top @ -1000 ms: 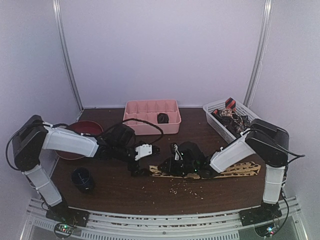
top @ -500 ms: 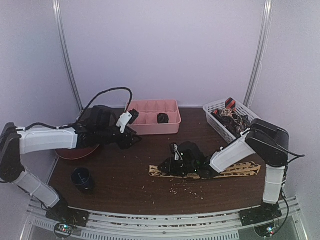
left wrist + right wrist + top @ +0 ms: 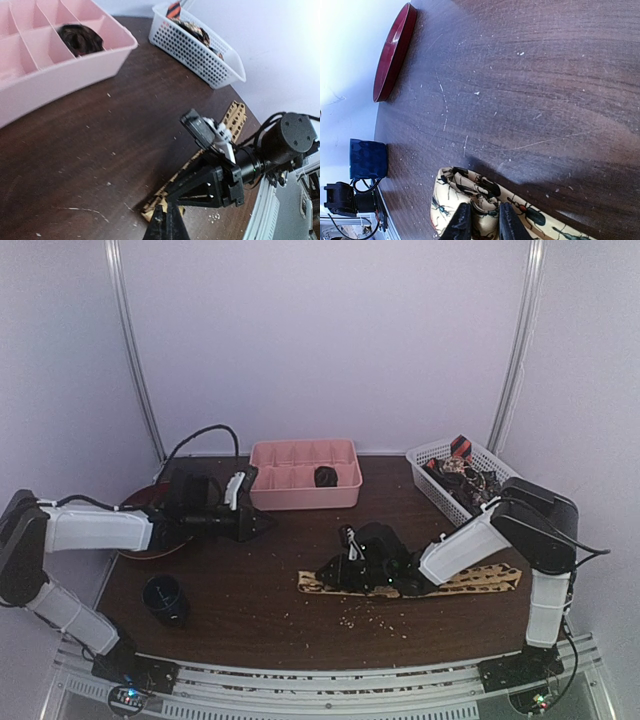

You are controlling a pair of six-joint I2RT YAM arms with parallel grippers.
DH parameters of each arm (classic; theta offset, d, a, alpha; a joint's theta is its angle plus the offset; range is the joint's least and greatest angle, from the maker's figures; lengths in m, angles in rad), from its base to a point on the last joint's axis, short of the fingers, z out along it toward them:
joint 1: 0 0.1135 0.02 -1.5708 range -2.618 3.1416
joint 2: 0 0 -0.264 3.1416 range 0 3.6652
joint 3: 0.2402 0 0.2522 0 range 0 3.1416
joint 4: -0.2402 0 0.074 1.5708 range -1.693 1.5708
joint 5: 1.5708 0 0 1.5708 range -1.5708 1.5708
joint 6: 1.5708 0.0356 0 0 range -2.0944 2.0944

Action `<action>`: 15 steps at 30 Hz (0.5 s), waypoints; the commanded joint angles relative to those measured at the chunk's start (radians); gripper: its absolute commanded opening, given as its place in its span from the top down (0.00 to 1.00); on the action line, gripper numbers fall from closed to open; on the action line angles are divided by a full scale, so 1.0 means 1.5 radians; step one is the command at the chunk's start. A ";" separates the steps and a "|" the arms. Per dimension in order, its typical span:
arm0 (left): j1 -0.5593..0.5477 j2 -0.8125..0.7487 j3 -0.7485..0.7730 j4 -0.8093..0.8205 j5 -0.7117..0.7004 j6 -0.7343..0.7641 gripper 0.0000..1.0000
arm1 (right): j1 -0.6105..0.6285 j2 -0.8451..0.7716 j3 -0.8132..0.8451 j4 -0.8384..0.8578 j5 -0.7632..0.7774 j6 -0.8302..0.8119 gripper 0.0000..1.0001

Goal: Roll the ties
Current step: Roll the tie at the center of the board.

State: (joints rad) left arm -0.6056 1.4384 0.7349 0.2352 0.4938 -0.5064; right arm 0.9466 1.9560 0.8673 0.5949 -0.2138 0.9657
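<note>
A tan tie (image 3: 470, 580) with a dark insect pattern lies flat across the front of the table, its left end folded over. My right gripper (image 3: 327, 576) is shut on that folded end (image 3: 479, 202), one finger (image 3: 461, 225) on each side of it. My left gripper (image 3: 262, 524) hovers well to the left, near the pink tray, shut and empty. Its wrist view looks across at the tie's end (image 3: 156, 206) and the right gripper (image 3: 212, 182), past its own shut tips (image 3: 167, 224). A rolled dark tie (image 3: 324, 477) sits in one tray compartment.
The pink compartment tray (image 3: 290, 485) stands at the back centre. A white basket (image 3: 432, 475) at the back right holds several loose ties. A red plate (image 3: 135, 540) and a dark cup (image 3: 165, 598) sit on the left. Crumbs dot the wood in front of the tie.
My left gripper has let go at the tie's left end, pulled back left toward the plate and shut. The right gripper and the tie have stayed put.
</note>
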 commanded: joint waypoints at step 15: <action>-0.141 0.227 -0.029 0.177 -0.023 -0.083 1.00 | -0.002 -0.016 0.033 -0.063 0.027 -0.029 0.80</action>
State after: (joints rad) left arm -0.8154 1.7420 0.7067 0.4072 0.4744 -0.6178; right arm 0.9466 1.9560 0.8993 0.5396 -0.1970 0.9379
